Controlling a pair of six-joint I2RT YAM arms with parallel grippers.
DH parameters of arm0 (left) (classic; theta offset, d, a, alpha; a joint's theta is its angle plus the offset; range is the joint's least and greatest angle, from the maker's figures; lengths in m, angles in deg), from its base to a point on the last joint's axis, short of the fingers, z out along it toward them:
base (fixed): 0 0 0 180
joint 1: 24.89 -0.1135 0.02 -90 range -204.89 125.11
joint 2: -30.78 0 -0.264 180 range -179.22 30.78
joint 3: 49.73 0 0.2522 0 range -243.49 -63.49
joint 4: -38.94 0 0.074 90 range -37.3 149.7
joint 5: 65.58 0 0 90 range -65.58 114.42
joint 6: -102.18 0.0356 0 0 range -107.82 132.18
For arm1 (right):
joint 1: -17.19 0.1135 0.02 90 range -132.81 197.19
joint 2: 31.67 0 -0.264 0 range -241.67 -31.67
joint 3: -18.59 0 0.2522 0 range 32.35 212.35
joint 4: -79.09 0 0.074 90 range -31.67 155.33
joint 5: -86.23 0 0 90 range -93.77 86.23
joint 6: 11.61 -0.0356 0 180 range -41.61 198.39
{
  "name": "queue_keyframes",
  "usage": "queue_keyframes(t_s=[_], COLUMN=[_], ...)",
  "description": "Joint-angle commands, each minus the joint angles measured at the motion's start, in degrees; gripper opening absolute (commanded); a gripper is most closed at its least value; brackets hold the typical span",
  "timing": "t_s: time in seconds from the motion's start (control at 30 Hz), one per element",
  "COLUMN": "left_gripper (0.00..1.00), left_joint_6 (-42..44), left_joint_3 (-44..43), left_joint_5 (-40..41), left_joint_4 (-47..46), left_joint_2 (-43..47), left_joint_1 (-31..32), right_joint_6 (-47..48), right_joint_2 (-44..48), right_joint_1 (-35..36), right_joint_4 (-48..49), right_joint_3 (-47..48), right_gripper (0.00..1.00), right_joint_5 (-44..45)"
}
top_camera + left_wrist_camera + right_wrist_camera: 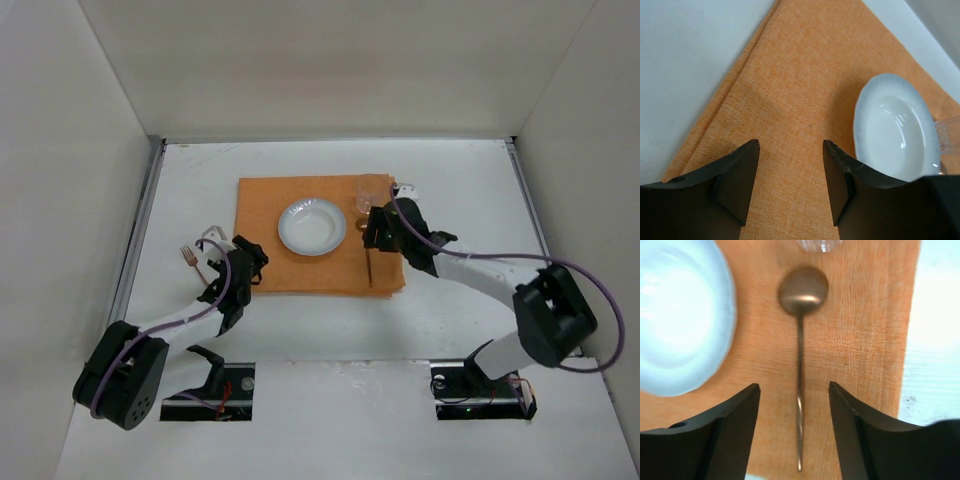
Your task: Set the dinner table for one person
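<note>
- The left claw (791,145) is nearest its wrist camera. Its two dark fingers are spread apart with nothing between them, and it hangs over the left part of the orange placemat (265,200).
- The right claw (794,387) is spread wide too and grips nothing. It is above the right strip of the placemat.
- A spoon (800,360) lies flat on the placemat. Its handle runs between the right claw's fingers as seen from the wrist, and its bowl points toward the placemat's far edge.
- A white plate (312,226) sits near the middle of the placemat, left of the spoon.
- A clear glass (371,192) stands at the placemat's far right corner, just beyond the spoon's bowl.
- A fork (188,256) lies off the placemat, to its left.
- The white bench (470,190) carries the placemat, which lies around its middle.
</note>
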Motion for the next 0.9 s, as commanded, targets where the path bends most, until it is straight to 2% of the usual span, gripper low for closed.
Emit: queue_keyframes(t_s=[0.0, 0.07, 0.1, 0.13, 0.17, 0.23, 0.3, 0.4, 0.47, 0.67, 0.87], left_gripper=[0.52, 0.54, 0.55, 0.56, 0.56, 0.57, 0.56, 0.51, 0.46, 0.36, 0.35], left_joint_6=[2.78, 1.56, 1.03, 0.85, 0.67, 0.32, -0.12, -1.34, -3.01, -6.00, -5.22], left_joint_3=[-3.17, -5.02, -5.98, -6.43, -7.13, -8.36, -10.29, -13.10, -13.90, -12.67, -13.46], left_joint_5=[2.32, 2.32, 2.76, 3.11, 3.89, 5.74, 8.37, 13.47, 14.18, 10.77, 9.96], left_joint_4=[3.96, 10.98, 14.58, 17.05, 21.26, 28.11, 36.90, 48.69, 52.66, 50.57, 48.11], left_joint_2=[0.93, 3.13, 4.44, 5.59, 7.69, 11.12, 14.11, 15.53, 15.10, 8.95, 2.71], left_joint_1=[0.17, 0.17, 0.17, 0.08, -0.09, -0.18, -0.44, -2.02, -3.95, -9.49, -13.54], right_joint_6=[-0.54, -2.73, -3.70, -4.06, -4.58, -5.12, -4.68, -3.98, -4.85, -6.17, -6.52], right_joint_2=[9.45, 12.88, 14.03, 14.74, 15.44, 17.11, 19.83, 25.36, 26.69, 22.23, 18.53], right_joint_1=[0.19, 1.07, 1.85, 2.38, 3.09, 4.14, 4.67, 4.67, 4.15, 3.80, 3.89], right_joint_4=[8.45, 12.48, 15.38, 17.76, 21.00, 26.02, 28.06, 29.02, 29.99, 30.09, 29.65], right_joint_3=[-3.80, -7.84, -10.30, -12.07, -14.35, -18.31, -20.69, -23.41, -24.65, -23.78, -22.54], right_gripper=[0.66, 0.67, 0.62, 0.56, 0.46, 0.22, 0.13, 0.15, 0.20, 0.26, 0.29], right_joint_5=[3.56, 5.58, 6.03, 6.38, 6.82, 8.57, 9.37, 9.37, 9.03, 6.65, 4.54])
